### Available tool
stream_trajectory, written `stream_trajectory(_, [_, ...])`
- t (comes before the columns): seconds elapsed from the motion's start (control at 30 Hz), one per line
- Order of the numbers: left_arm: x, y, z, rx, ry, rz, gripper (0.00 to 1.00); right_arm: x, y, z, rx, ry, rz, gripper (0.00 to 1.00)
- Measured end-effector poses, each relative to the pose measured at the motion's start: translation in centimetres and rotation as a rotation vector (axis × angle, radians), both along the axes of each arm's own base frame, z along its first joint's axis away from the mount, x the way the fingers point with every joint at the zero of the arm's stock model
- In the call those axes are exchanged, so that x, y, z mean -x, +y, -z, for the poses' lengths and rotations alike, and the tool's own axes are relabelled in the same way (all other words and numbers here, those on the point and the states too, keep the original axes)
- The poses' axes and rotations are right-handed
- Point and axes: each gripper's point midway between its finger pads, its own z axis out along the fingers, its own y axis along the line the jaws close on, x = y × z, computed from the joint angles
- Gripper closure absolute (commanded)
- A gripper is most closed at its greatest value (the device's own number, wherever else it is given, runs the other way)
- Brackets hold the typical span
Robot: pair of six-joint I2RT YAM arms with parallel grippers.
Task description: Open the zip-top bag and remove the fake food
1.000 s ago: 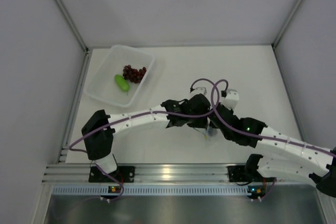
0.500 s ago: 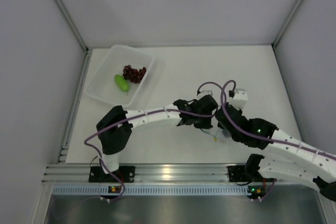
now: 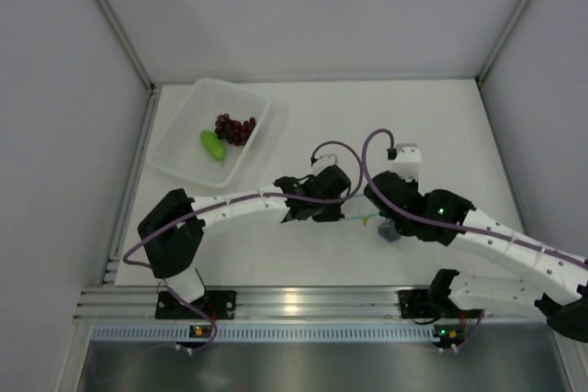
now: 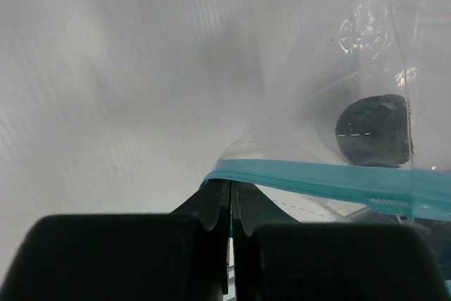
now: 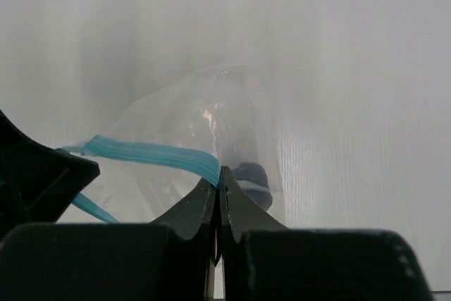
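The zip-top bag (image 3: pixel 367 219) hangs between my two grippers at mid table, clear with a light blue zip strip (image 4: pixel 324 177). My left gripper (image 4: pixel 231 187) is shut on one end of the strip. My right gripper (image 5: pixel 220 174) is shut on the strip too, with the bag (image 5: pixel 211 111) beyond it. A small dark roundish lump (image 4: pixel 373 130) sits inside the bag and also shows in the right wrist view (image 5: pixel 254 177). The dark red-purple grape bunch (image 3: pixel 235 128) and the bright green oblong piece (image 3: pixel 213 144) lie in the tub.
A rigid translucent rectangular tub (image 3: pixel 179 158) stands at the back left of the white table. Grey walls close in the left, back and right sides. An aluminium rail (image 3: pixel 294 302) with both arm bases runs along the near edge.
Both arms swung right with the bag, then the left gripper drew back left. The two grippers now stand further apart with the strip stretched between them.
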Motion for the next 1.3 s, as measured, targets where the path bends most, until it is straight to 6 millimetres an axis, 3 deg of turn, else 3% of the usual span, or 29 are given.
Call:
stream_trajectory(0.17, [-0.6,2.5,-1.1,0.019,-0.017,-0.040,1.00,-0.8,2.3,-0.7,0.070,0.058,-0.078,1.00])
stream_trajectory(0.4, [1.3,3.6,-1.8,0.038,0.012,0.024,1.00,-1.2,6.5,-2.0,0.152,0.192,-0.276,1.00])
stream_trajectory(0.6, [3.0,3.9,-5.6,0.145,0.019,0.082,1.00,-0.2,8.4,-2.4,0.280,0.369,-0.466,1.00])
stream_trajectory(0.67, [3.3,4.3,-6.0,0.162,0.028,0.078,1.00,-0.3,9.3,-1.6,0.324,0.424,-0.513,1.00])
stream_trajectory(0.8, [4.5,5.9,-3.9,0.123,0.118,0.047,1.00,0.3,9.7,1.1,0.428,0.549,-0.552,1.00])
stream_trajectory(0.9, [5.8,7.1,-2.7,0.089,0.173,0.050,1.00,0.8,9.9,1.7,0.478,0.588,-0.575,1.00])
stream_trajectory(0.97, [6.4,7.3,-3.2,0.103,0.182,0.060,1.00,0.8,10.3,1.3,0.479,0.586,-0.587,1.00])
stream_trajectory(1.17, [6.4,7.8,-7.5,0.216,0.106,0.083,1.00,0.5,12.4,-1.7,0.432,0.500,-0.649,1.00])
stream_trajectory(1.3, [5.2,8.1,-7.2,0.200,0.097,0.072,1.00,0.5,12.3,-0.8,0.432,0.513,-0.642,1.00])
